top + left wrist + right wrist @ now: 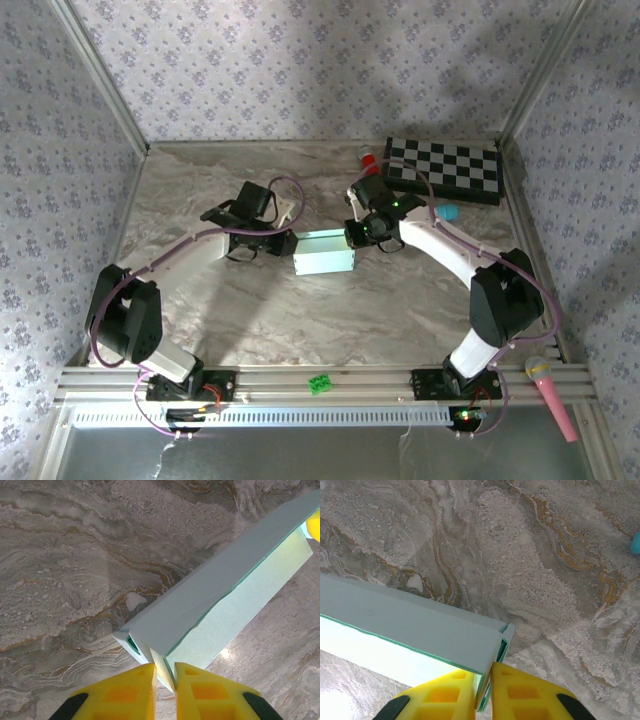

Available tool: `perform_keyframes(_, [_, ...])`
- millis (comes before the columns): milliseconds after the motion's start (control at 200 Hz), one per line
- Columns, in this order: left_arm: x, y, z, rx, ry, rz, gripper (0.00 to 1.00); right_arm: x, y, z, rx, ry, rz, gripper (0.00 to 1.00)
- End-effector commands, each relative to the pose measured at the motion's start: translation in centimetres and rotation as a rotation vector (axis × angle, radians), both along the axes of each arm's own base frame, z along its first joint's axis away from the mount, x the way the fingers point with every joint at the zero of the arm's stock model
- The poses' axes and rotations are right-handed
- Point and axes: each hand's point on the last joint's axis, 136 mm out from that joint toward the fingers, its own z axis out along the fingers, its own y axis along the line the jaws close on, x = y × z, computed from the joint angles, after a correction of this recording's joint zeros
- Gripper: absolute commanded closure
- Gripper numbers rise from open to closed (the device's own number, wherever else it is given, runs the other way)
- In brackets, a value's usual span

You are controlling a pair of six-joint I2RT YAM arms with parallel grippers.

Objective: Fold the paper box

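Observation:
The paper box (325,253) is a pale mint-green, long rectangular shape lying on the marble table (300,320) between the two arms. My left gripper (287,244) is at its left end. In the left wrist view the box (215,585) runs up and right, and a thin end flap (162,657) stands in the narrow gap of the left gripper (165,669), with table showing beside the card. My right gripper (357,236) is at the right end. There the box (420,625) has a thin end flap in the narrow gap of the right gripper (489,667).
A black-and-white checkerboard (445,167) lies at the back right, with a red object (368,158) to its left. A teal toy microphone (447,212) lies beside the right arm. A pink microphone (552,392) and a small green piece (320,382) rest on the front rail.

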Motion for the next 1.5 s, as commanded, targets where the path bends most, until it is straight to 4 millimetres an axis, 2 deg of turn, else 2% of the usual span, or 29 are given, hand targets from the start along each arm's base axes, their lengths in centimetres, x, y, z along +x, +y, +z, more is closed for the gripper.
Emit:
perform_keyframes(0, [-2.0, -2.8, 0.2, -0.085, 0.044, -0.093, 0.81, -2.4, 2.3, -1.2, 0.035, 0.066, 0.106, 0.85])
perform_keyframes(730, [-1.5, -3.6, 0.6, -0.139, 0.061, -0.067, 0.87, -2.7, 2.7, -1.5, 0.041, 0.075, 0.116, 0.85])
perform_keyframes(1030, [-1.5, -3.7, 0.4, -0.145, 0.077, -0.045, 0.78, -2.6, 3.1, -1.5, 0.047, 0.075, 0.114, 0.85])
perform_keyframes(1499, [-1.0, -3.6, 0.3, -0.167, 0.114, 0.04, 0.77, -2.5, 3.2, -1.7, 0.048, 0.068, 0.095, 0.86])
